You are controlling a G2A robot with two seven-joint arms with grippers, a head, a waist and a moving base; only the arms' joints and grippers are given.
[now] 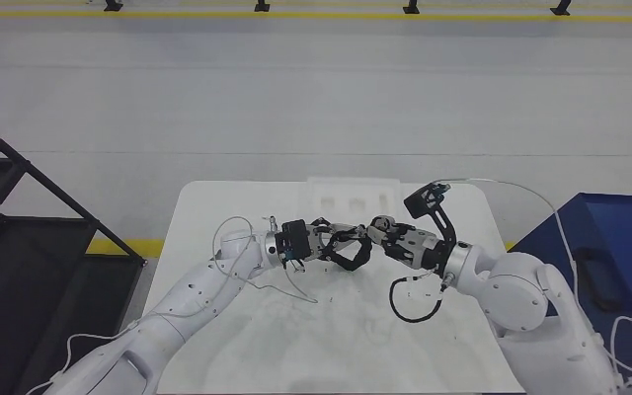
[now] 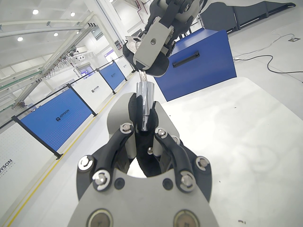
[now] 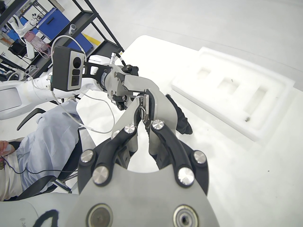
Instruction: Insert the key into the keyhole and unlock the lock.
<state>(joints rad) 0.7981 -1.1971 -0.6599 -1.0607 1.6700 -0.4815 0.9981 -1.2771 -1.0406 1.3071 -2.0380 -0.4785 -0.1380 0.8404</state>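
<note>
Where the two arms meet above the middle of the surface (image 1: 296, 341), a white foam tray (image 1: 348, 194) with three recesses lies behind them at the far edge, and a blue cabinet (image 1: 583, 229) stands off the right side. The left jaws are clenched on the chrome lock (image 2: 145, 105), its end jutting past their tips. The right jaws grasp the key (image 2: 142, 76), blade meeting that end.

key (image 2: 142, 76): head hidden in right end effector (image 2: 149, 68) | lock (image 2: 144, 100): partly hidden
</note>
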